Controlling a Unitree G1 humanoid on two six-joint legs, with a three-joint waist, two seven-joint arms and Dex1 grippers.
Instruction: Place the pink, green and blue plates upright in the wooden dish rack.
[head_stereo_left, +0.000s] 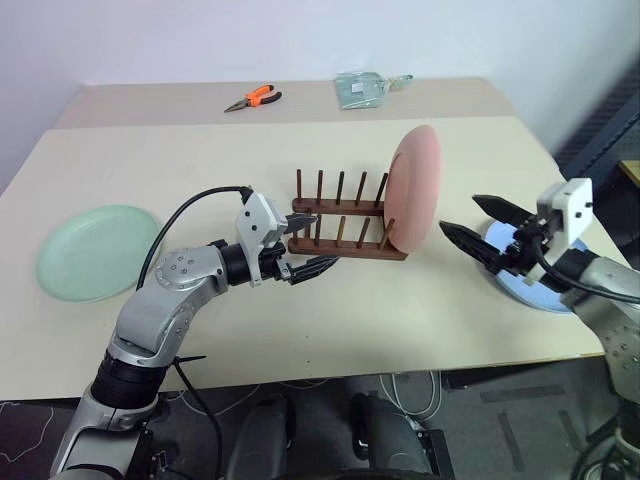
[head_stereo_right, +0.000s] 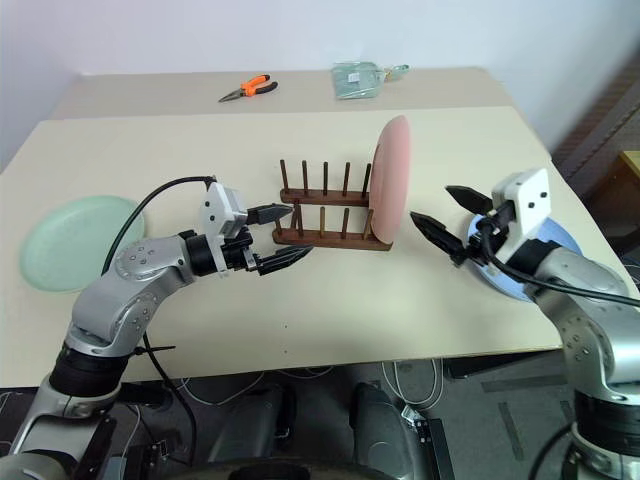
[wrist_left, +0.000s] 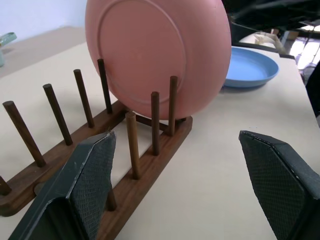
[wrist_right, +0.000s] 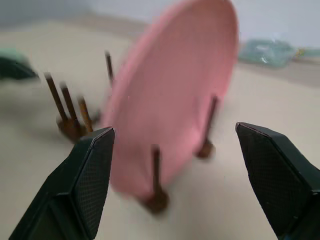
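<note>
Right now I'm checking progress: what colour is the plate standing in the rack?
Pink plate; the left wrist view shows it best.

Our arms are silver-grey metal with black joints. Behind each gripper's fingers sits a white housing; a black cable loops back from the left gripper (head_stereo_left: 303, 244). The right gripper (head_stereo_left: 481, 230) has the same black, cross-hatched, wedge-shaped fingers (wrist_right: 87, 180).

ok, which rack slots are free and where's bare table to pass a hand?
Wooden dish rack: the slots left of the pink plate are free. Bare table lies between green plate and rack, and along the front edge. It is crowded right of the rack: the open right end effector over the blue plate.
</note>
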